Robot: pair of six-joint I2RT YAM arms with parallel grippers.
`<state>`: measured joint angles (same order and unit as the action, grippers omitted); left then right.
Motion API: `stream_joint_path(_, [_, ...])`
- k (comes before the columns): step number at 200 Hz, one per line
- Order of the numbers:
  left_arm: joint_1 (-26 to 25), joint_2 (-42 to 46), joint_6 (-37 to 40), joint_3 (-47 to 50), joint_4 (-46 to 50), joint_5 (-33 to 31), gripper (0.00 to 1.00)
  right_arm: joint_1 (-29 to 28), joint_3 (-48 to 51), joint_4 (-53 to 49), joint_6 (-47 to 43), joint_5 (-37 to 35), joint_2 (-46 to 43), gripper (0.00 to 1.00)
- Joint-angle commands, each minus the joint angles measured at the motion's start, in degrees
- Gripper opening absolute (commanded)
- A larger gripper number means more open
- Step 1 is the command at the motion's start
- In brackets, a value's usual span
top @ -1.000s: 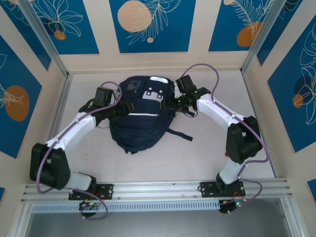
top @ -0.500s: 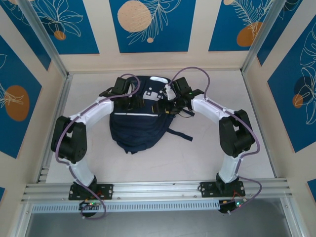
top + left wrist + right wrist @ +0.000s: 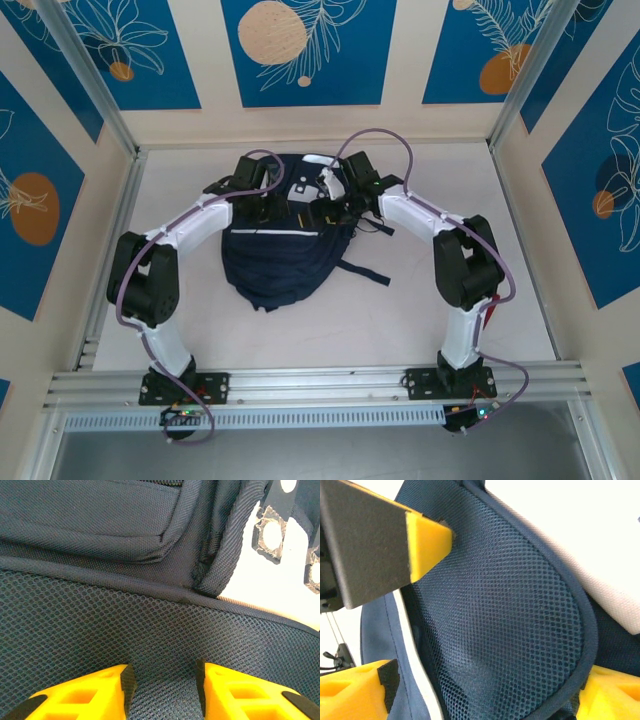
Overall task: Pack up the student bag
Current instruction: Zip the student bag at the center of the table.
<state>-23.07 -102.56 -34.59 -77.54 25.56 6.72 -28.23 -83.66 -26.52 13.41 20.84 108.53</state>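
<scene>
The student bag [image 3: 285,255], a dark navy backpack with a white stripe and a light grey patch [image 3: 303,190], lies flat at mid-table. My left gripper [image 3: 270,205] is down on the bag's upper left. In the left wrist view its yellow fingers [image 3: 100,690] stand narrowly apart, and the bag's navy mesh [image 3: 150,630] lies flat beneath them. My right gripper [image 3: 326,205] is over the upper right of the bag. The right gripper [image 3: 485,690] is open wide, straddling a mesh panel [image 3: 505,620] edged with navy binding.
A dark strap [image 3: 365,272] trails from the bag toward the right on the pale table [image 3: 420,300]. Metal frame posts and patterned walls enclose the table on three sides. A yellow-tipped grey finger [image 3: 427,537] sits close above the mesh in the right wrist view.
The left arm swung in from the bag's left side onto its top and its jaws narrowed. The right gripper shifted left over the bag and its jaws widened.
</scene>
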Motion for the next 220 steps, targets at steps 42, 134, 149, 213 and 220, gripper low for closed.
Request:
stream_joint_path(42, [-0.2,-3.1,-1.2,0.4,1.1,-1.7,0.41,-3.0,8.6,-5.3,-6.0,11.7,-8.5,0.84])
stream_joint_path(134, [-0.2,-3.4,-0.7,-0.7,2.0,-0.6,0.41,-5.5,8.0,-7.0,-13.3,-5.3,-6.9,0.53])
stream_joint_path(149, [-0.2,-3.4,-0.7,-0.8,1.9,-0.4,0.41,-6.1,7.9,-6.7,-13.7,-8.2,-6.5,0.46])
stream_joint_path(213, [-0.8,-1.0,1.0,-2.0,-1.0,4.8,0.34,-6.1,10.5,-3.9,-12.4,-16.2,-9.3,0.05])
stream_joint_path(220, [-0.9,-0.7,1.7,-2.2,-1.4,5.7,0.33,-5.9,10.9,-3.5,-12.1,-17.5,-9.7,0.03])
